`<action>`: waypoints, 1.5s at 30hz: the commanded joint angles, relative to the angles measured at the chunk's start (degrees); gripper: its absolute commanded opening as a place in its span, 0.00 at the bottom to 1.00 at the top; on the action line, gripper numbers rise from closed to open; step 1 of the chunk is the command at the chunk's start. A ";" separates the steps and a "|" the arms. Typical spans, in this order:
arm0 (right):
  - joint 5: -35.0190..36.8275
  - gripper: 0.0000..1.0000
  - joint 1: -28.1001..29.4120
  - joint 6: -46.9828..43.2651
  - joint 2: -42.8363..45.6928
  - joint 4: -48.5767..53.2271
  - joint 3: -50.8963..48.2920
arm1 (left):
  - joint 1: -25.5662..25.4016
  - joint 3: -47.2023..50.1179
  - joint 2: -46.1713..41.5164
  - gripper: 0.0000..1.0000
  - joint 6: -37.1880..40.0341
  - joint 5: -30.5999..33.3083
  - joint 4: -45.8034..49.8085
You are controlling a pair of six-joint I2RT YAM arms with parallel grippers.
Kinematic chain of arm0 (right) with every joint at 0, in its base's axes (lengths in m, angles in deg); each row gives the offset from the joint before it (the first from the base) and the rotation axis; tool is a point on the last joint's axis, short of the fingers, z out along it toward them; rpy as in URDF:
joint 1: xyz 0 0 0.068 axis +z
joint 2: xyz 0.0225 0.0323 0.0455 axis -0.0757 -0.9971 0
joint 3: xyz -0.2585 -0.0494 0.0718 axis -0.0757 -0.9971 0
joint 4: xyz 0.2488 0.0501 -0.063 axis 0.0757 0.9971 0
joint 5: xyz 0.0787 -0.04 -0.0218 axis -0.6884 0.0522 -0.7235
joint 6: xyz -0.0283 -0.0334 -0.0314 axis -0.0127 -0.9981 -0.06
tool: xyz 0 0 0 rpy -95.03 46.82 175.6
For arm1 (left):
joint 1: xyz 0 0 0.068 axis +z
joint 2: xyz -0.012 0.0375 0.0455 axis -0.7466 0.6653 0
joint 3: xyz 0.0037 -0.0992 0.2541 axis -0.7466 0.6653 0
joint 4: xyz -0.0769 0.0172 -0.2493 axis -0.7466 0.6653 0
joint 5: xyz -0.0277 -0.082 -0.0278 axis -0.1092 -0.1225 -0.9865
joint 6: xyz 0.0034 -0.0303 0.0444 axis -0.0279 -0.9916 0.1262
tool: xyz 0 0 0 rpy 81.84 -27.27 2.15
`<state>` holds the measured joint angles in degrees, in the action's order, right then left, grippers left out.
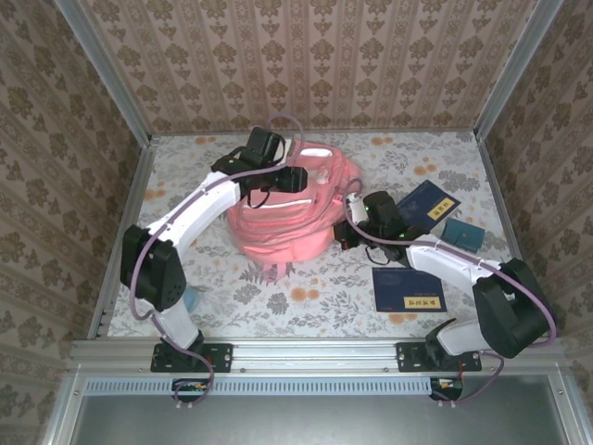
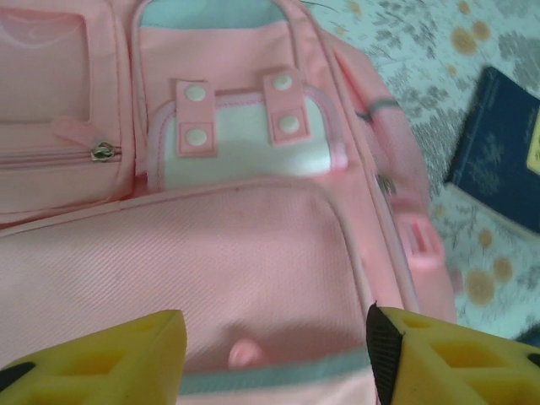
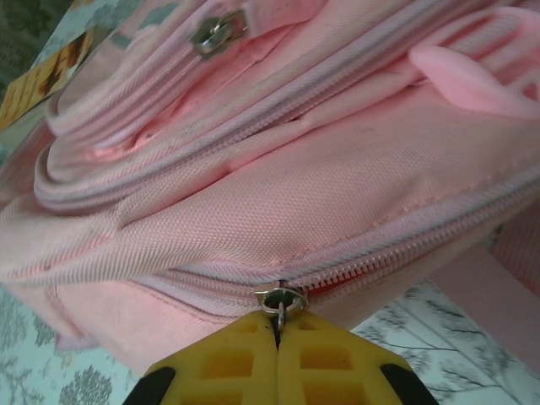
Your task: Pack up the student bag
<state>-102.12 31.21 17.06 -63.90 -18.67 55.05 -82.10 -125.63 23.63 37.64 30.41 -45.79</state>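
Soft and floppy, the student bag [image 1: 287, 213] slumps on the surface [image 1: 417, 162], so grab hardware: right pincer [image 3: 277, 337] clamps the zip pull [image 3: 281, 301] at the bag's side, left pincer [image 2: 278, 354] hangs apart over its front pocket [image 2: 186, 253].

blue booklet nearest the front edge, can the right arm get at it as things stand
Probably not straight away: the right claw is shut on a zipper pull of the student bag. The blue booklet lies uncovered beside that arm, so once it lets go the way looks free.

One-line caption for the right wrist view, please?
Right gripper fingers shut on the metal zipper pull of the pink student bag.
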 commanded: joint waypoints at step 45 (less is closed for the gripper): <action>-7.58 0.00 5.94 0.98 -0.97 -5.65 -1.83 | -6.08 3.76 7.90 0.00 13.04 -0.54 -11.71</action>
<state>-103.78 35.50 16.47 -66.46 -19.21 54.59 -89.05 -122.27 32.00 55.10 29.65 -49.42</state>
